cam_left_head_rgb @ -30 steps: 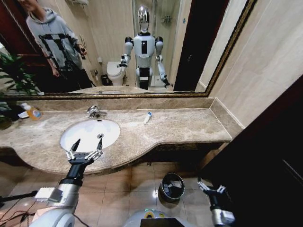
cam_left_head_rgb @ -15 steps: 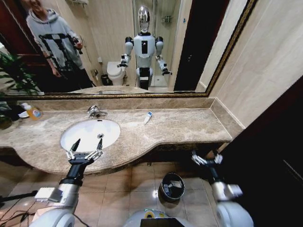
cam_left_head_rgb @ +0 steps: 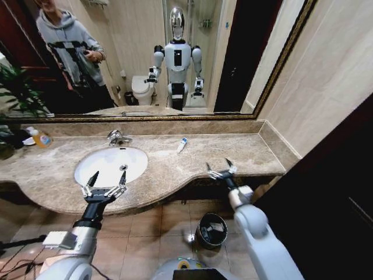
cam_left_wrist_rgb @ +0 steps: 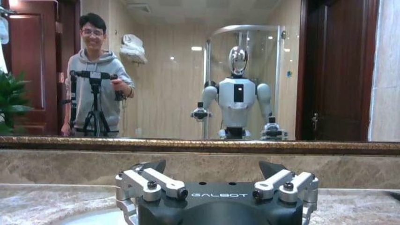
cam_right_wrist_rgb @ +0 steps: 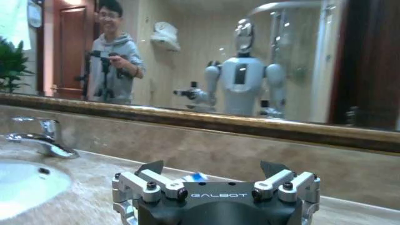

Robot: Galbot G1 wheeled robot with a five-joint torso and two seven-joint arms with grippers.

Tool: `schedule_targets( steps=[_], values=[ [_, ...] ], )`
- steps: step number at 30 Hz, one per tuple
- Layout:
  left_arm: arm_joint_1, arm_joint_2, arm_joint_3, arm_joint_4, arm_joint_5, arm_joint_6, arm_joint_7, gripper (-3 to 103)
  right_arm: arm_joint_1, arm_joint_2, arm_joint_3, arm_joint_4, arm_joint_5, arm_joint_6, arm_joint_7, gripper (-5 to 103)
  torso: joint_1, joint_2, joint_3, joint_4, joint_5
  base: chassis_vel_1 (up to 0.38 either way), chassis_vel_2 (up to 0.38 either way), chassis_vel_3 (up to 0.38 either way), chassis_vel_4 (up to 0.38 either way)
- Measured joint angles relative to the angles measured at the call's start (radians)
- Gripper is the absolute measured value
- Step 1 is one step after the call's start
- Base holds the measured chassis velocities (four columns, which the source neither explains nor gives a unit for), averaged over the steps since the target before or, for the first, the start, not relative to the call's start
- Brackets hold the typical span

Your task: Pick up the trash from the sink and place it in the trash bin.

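right gripper (cam_left_head_rgb: 221, 170): up from just below countertop (cam_left_head_rgb: 245, 153) height to well above the counter, now over its front edge, right of the sink (cam_left_head_rgb: 111, 165)
right gripper fingers: spread apart, empty, same as before
right arm: more of it in head view, forearm now rising past the bin
mirror: robot's reflected arm shifted accordingly
right wrist view: now facing along the countertop, white tube with blue end (cam_right_wrist_rgb: 195, 177) just past the gripper (cam_right_wrist_rgb: 216, 174)

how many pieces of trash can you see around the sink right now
1. A white tube with a blue end lies on the counter, right of the sink and near the back wall. The basin looks bare, though smaller bits could be hidden behind the left gripper.
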Motion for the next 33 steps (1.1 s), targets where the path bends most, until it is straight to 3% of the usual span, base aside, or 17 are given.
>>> schedule_targets(
  steps=[2,8,12,19,33],
  values=[
    [0.0,0.0,0.0,0.0,0.0,0.0,0.0,100,0.07,0.011,-0.061,-0.043,0.026,-0.03,0.037,100,0.0,0.0,0.0,0.0001,0.0,0.0,0.0,0.0,0.0],
    [0.0,0.0,0.0,0.0,0.0,0.0,0.0,100,0.323,0.145,-0.242,-0.249,0.039,-0.1,0.202,100,0.0,0.0,0.0,0.0003,-0.0002,0.0,0.0,0.0,0.0],
    [0.0,0.0,0.0,0.0,0.0,0.0,0.0,100,0.397,0.19,-0.288,-0.322,0.03,-0.116,0.249,100,0.0,0.0,0.0,0.0002,-0.0002,0.0,0.0,0.0,0.0],
    [0.0,0.0,0.0,0.0,0.0,0.0,0.0,100,0.528,0.307,-0.333,-0.541,0.032,-0.152,0.408,100,0.0,0.0,0.0,0.0001,-0.0003,0.0,0.0,0.0,0.0],
    [0.0,0.0,0.0,0.0,0.0,0.0,0.0,100,0.555,0.324,-0.289,-0.721,0.033,-0.106,0.454,100,0.0,0.0,0.0,-0.0001,0.0003,0.0,0.0,0.0,0.0]
  ],
)
